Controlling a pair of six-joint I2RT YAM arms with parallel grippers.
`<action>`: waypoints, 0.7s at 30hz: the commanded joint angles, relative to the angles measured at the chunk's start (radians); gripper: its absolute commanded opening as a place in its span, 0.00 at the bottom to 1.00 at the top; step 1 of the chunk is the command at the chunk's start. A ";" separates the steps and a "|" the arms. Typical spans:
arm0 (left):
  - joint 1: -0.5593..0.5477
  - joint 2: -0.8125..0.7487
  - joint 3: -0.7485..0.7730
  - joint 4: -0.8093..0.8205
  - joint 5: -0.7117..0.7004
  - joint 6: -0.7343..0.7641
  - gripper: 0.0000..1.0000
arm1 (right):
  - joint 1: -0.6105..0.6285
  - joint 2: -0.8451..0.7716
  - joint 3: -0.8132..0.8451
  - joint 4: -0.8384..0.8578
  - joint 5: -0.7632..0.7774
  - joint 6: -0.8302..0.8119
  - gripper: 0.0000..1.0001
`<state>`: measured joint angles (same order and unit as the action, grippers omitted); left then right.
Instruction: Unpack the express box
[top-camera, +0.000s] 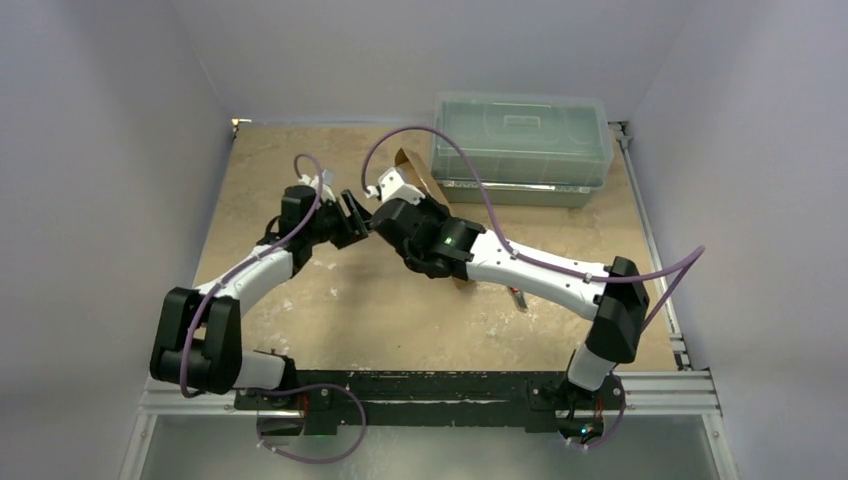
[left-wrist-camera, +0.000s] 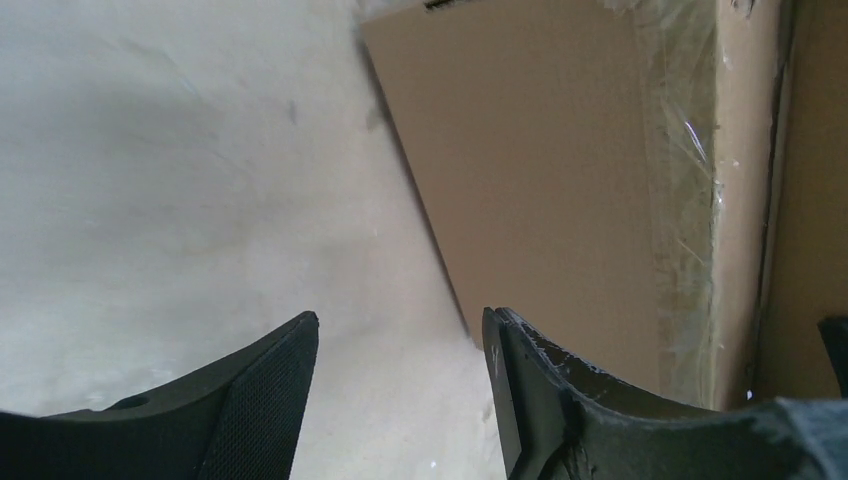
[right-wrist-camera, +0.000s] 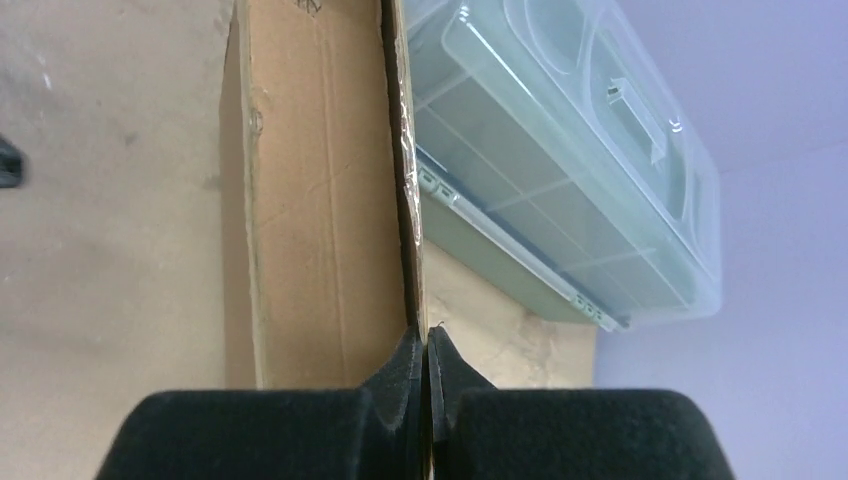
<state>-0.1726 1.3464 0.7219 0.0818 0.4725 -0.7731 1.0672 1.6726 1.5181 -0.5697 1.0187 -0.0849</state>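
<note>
Right wrist — express box (right-wrist-camera: 320, 200) — flap (right-wrist-camera: 405, 200) edge-on, lengthwise straight ahead

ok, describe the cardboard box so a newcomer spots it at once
Find the big see-through plastic bin at the far right corner of the table. By its near left end, partly under the right arm, is the cardboard box, its flap pinched in the right tool. It is brown card with clear tape on an edge, unlike the greenish bin.

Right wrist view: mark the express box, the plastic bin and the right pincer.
express box (right-wrist-camera: 320, 200), right wrist view, brown cardboard panel.
plastic bin (right-wrist-camera: 520, 160), right wrist view, translucent side.
right pincer (right-wrist-camera: 427, 348), right wrist view, midway between fingertips shut on the box's edge.
</note>
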 joint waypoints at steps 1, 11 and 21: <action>-0.074 0.041 -0.032 0.181 0.004 -0.118 0.61 | 0.043 0.017 0.122 -0.193 0.114 0.154 0.00; -0.087 -0.017 -0.126 0.240 -0.003 -0.151 0.65 | 0.078 0.036 0.160 -0.233 -0.020 0.280 0.00; -0.122 0.161 -0.090 0.373 -0.003 -0.196 0.63 | 0.129 0.077 0.296 -0.352 0.014 0.361 0.00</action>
<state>-0.2886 1.4361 0.6048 0.3481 0.4606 -0.9333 1.1774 1.7641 1.7504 -0.8940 0.9779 0.2302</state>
